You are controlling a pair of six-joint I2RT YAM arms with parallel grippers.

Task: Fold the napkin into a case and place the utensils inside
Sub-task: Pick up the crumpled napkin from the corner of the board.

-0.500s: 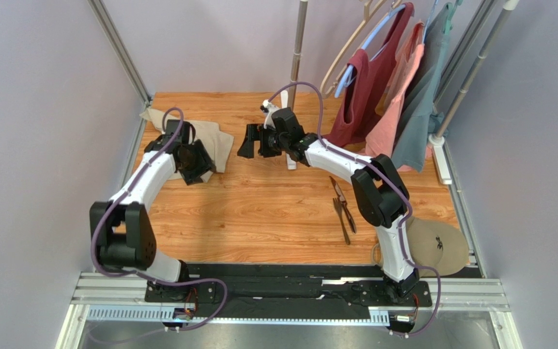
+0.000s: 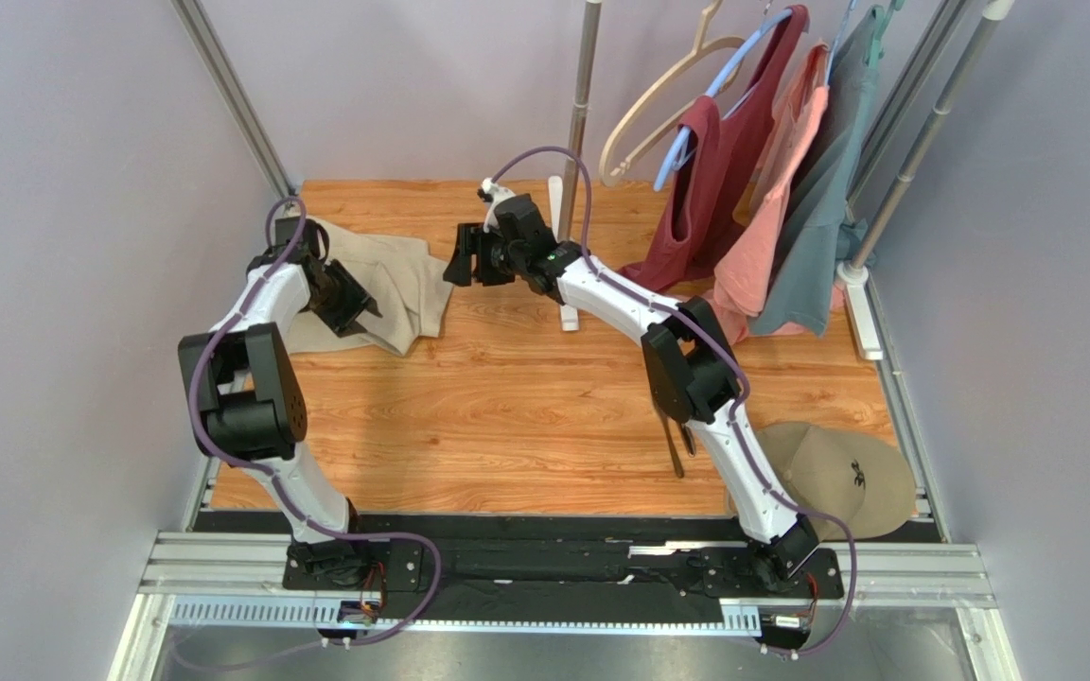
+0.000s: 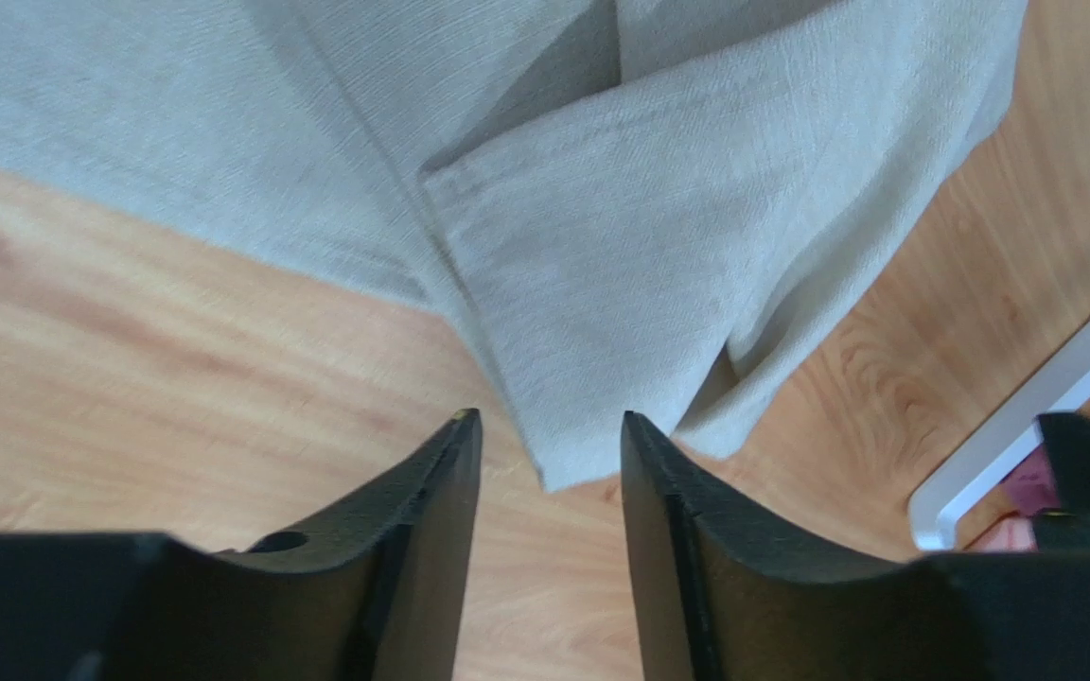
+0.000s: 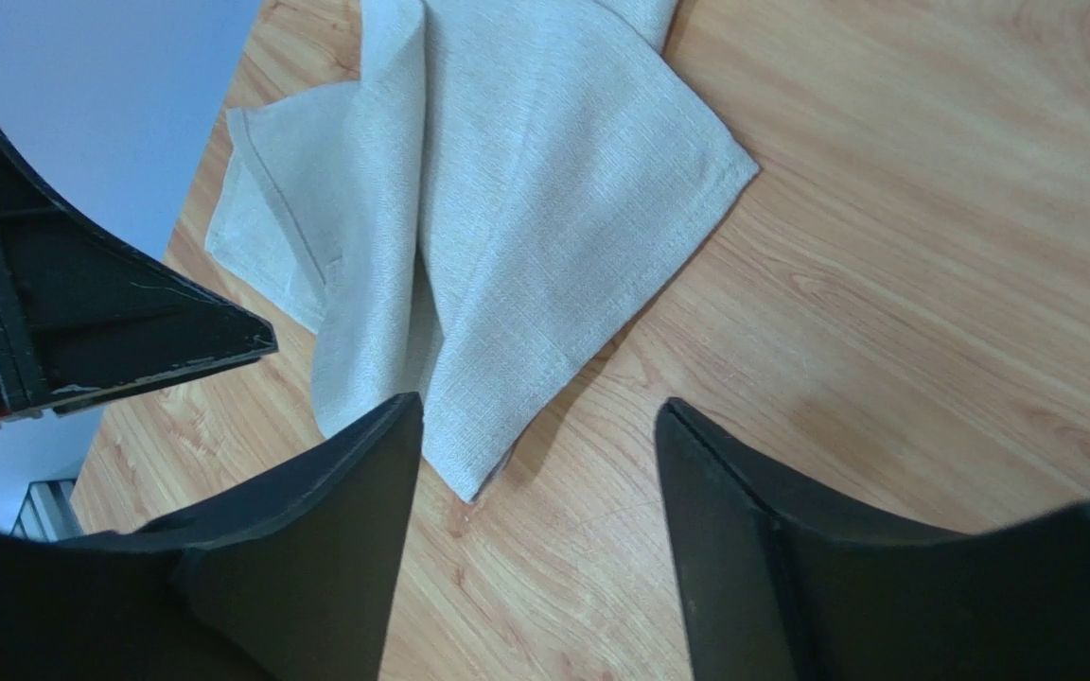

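The crumpled napkin (image 2: 392,284) lies upper left on the desk (image 2: 508,412), a corner just ahead of the half-open, empty left jaws. The wide, empty right jaws have shifted left, nearer it.

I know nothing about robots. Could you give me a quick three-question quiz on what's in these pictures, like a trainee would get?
1. True or false: the napkin is already a narrow case with the utensils inside.
2. Where do the utensils lie? A on the napkin; B on the table by the right arm; C held in the air.
3. Short answer: is the left gripper or the right gripper holding anything?
Key: 1 false; 2 B; 3 neither, both stand open.
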